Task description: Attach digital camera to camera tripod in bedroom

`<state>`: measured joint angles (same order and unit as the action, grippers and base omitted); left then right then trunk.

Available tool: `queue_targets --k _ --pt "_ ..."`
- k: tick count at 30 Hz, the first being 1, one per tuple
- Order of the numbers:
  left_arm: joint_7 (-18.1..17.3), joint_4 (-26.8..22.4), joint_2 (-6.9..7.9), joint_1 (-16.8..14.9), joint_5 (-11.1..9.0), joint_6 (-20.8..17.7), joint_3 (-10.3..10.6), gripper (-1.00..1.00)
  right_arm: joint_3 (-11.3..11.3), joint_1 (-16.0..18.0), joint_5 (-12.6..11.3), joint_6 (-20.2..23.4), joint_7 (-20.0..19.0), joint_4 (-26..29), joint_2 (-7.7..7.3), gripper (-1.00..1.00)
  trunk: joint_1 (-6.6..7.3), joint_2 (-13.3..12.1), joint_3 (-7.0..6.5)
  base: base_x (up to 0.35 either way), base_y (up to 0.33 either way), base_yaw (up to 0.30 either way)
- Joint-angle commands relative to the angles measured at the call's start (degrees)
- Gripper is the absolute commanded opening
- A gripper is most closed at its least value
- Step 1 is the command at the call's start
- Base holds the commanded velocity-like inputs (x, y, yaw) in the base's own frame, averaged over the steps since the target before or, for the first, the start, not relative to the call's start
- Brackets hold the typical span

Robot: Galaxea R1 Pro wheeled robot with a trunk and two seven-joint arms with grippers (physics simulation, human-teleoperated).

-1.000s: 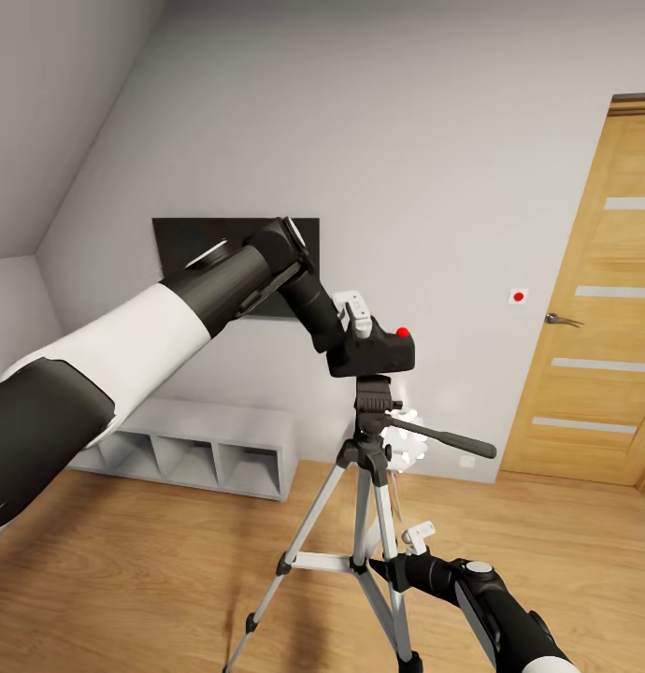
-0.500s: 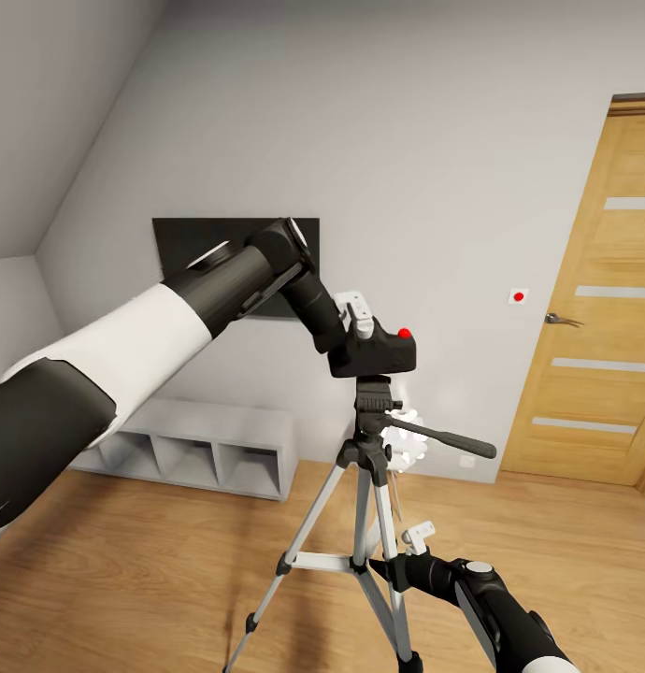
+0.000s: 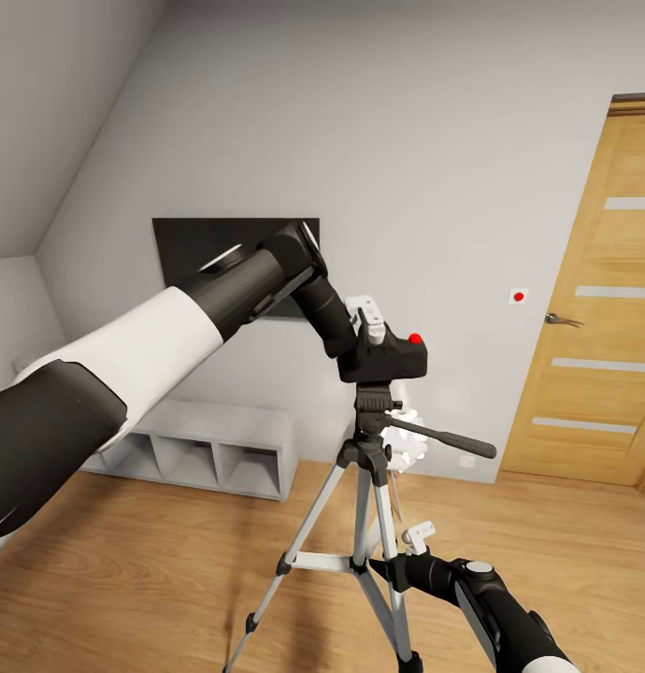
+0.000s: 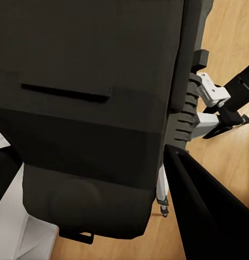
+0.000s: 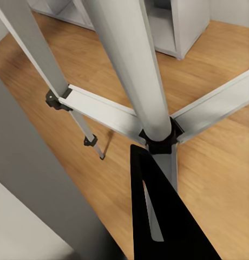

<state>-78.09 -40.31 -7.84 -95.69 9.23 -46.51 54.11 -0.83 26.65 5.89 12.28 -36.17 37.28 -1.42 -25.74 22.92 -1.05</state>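
The digital camera (image 3: 390,359), a small black box with a red dot on top, rests right at the top of the camera tripod's (image 3: 372,439) black pan head. My left gripper (image 3: 367,327) is shut on the camera from behind, its white wrist-camera mount showing above it. Up close in the left wrist view, the camera's dark body (image 4: 92,108) lies against a black finger (image 4: 211,216). My right gripper (image 3: 408,553) is low down against a silver tripod leg. The right wrist view has the tripod's centre column (image 5: 135,70) and one black finger (image 5: 157,216); a leg hides the other finger.
A black TV (image 3: 196,241) hangs on the white wall above a low white shelf unit (image 3: 210,453). At the right stands a shut wooden door (image 3: 594,327), with a small red-dotted switch (image 3: 518,296) beside it. The tripod handle (image 3: 449,439) sticks out to the right. Light wood floor surrounds the tripod.
My left arm has carried the camera a little to the right and down, onto the top of the tripod head. The right arm and the tripod have not moved.
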Motion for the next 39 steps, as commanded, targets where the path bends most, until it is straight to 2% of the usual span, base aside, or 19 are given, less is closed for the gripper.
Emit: queue_targets --k 1,12,20,39 --pt "-0.6 0.0 -0.04 0.0 0.5 -0.4 -0.1 -1.00 0.0 -0.1 3.6 -0.2 1.1 -1.2 0.02 -1.00 -0.04 0.0 0.06 0.000 0.000 0.000" --pt "-0.7 0.1 0.23 0.0 0.6 -0.3 0.1 -1.00 0.0 -0.1 3.6 -0.2 1.0 -1.1 0.02 -1.00 -0.04 0.0 0.06 0.000 0.000 0.000" --pt "-0.8 0.1 1.06 0.0 0.7 -0.2 0.2 -1.00 0.0 -0.1 3.6 -0.2 1.0 -1.2 0.02 -1.00 -0.04 0.0 0.06 0.000 0.000 0.000" --pt "-0.8 0.1 1.17 0.0 0.6 -0.2 0.2 -1.00 0.0 -0.1 3.6 -0.2 1.1 -1.2 0.02 -1.00 -0.04 0.0 0.06 0.000 0.000 0.000"
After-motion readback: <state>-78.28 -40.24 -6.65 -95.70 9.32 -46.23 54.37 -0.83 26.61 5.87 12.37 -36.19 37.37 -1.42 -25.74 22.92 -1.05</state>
